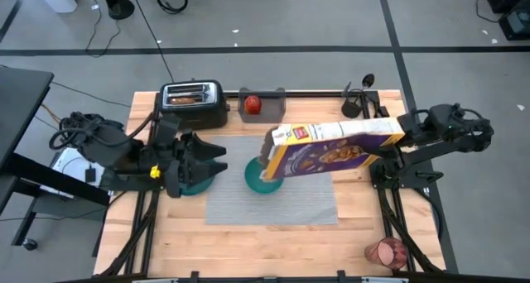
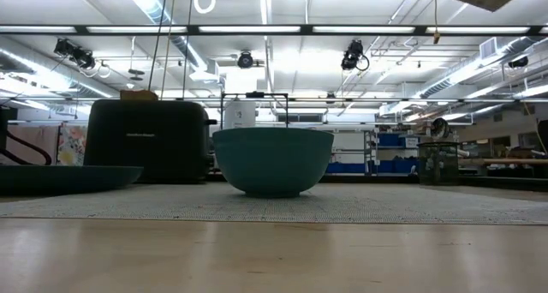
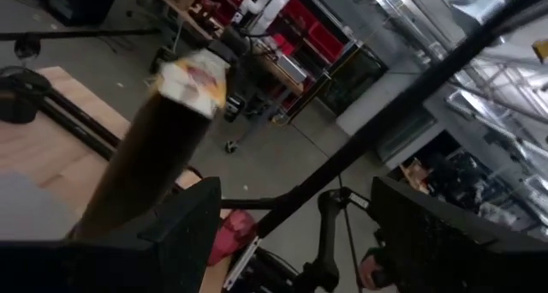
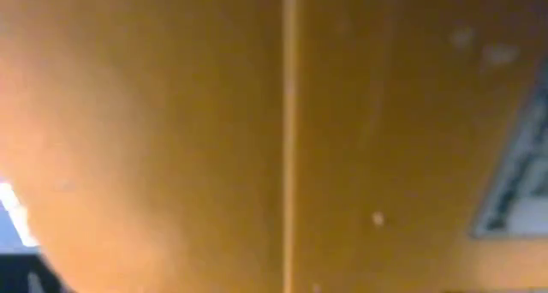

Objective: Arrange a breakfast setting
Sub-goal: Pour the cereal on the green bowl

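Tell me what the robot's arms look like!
Both arms are black and chunky, built from jointed segments. The left arm has black cables bundled at its back end and a small yellow mark near its wrist. Its left gripper has two dark pointed fingers. The right arm carries looping black cables too.

1. Teal bowl [image 1: 263,180] on a grey ribbed placemat [image 1: 273,202].
2. Purple-and-yellow cereal box [image 1: 331,149].
3. Black toaster [image 1: 193,103].
4. Red fruit [image 1: 252,104].
5. Pale wooden tabletop [image 1: 248,246].
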